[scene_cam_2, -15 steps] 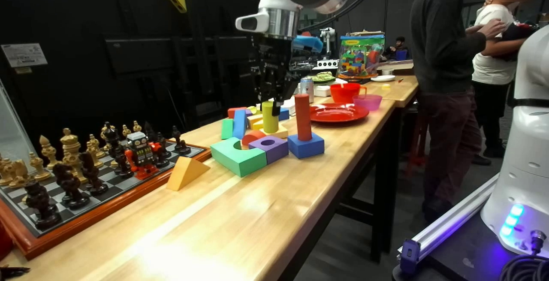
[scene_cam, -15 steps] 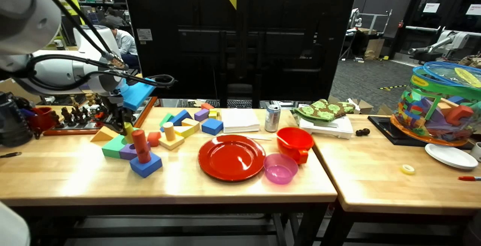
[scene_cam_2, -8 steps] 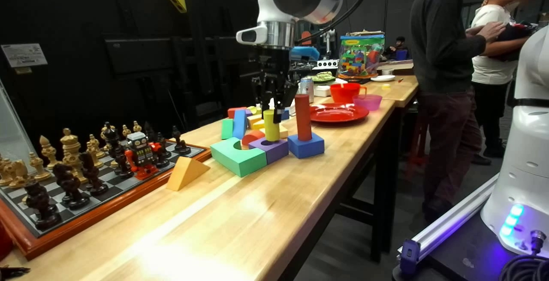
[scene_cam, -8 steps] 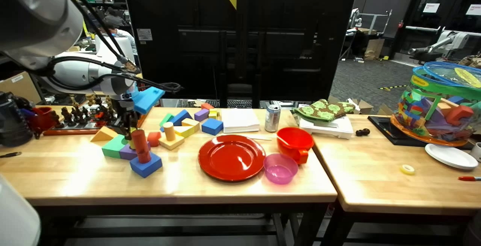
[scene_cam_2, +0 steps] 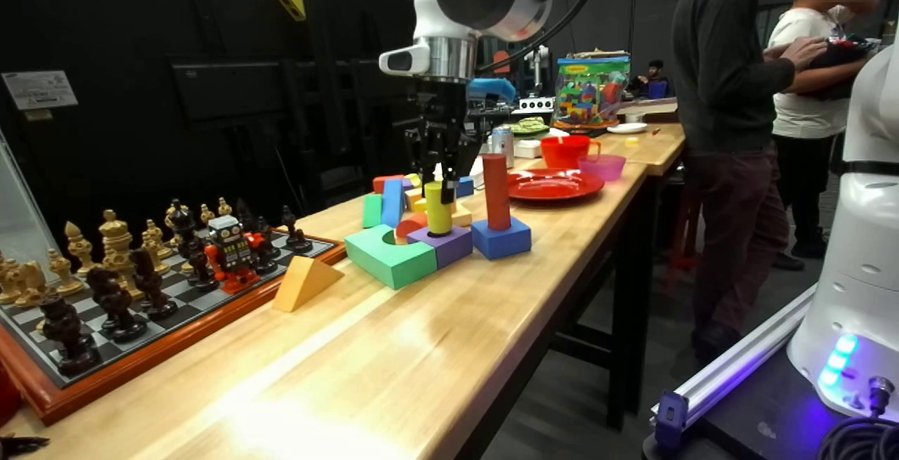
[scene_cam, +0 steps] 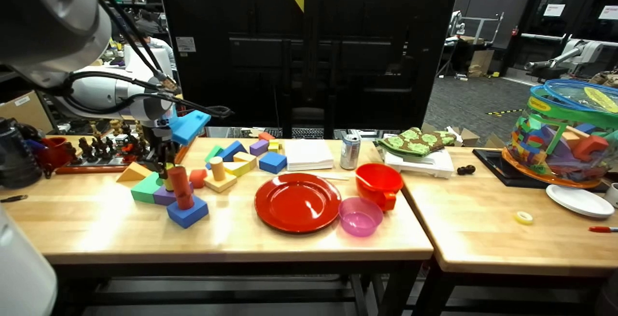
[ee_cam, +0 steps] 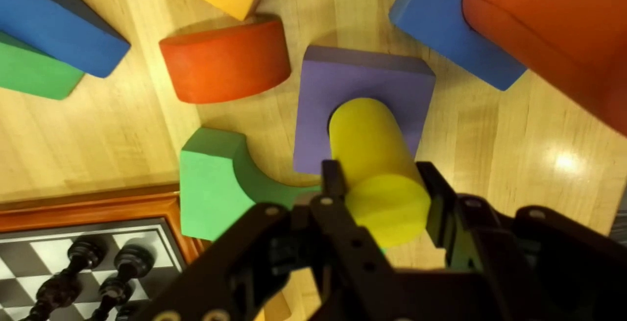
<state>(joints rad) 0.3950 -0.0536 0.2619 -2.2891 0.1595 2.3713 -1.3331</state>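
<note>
My gripper (ee_cam: 382, 179) is shut on the upper part of a yellow cylinder (ee_cam: 374, 149), one finger pad on each side. The cylinder stands nearly upright over the round hole of a purple block (ee_cam: 313, 110). Its lower end meets the hole, with a dark sliver of rim showing; whether it has entered cannot be told. Touching the purple block is a green block (scene_cam_2: 393, 263) with a curved cutout. Close by on the other side, a tall red cylinder (scene_cam_2: 495, 193) stands on a blue block (scene_cam_2: 516, 241). A red curved block (ee_cam: 225, 63) lies near the purple one.
A chessboard (scene_cam_2: 204, 326) with pieces and a toy robot (scene_cam_2: 230, 253) lies beside an orange wedge (scene_cam_2: 303, 284). Several more blocks sit behind, including a base with a wooden peg (scene_cam: 217, 169). A red plate (scene_cam: 298, 202), red cup (scene_cam: 379, 183) and pink bowl (scene_cam: 360, 217) stand farther along the table.
My gripper has come down with the yellow cylinder and shifted over the purple block. In the last half second it has moved slightly sideways, bringing the cylinder's lower end to the hole.
</note>
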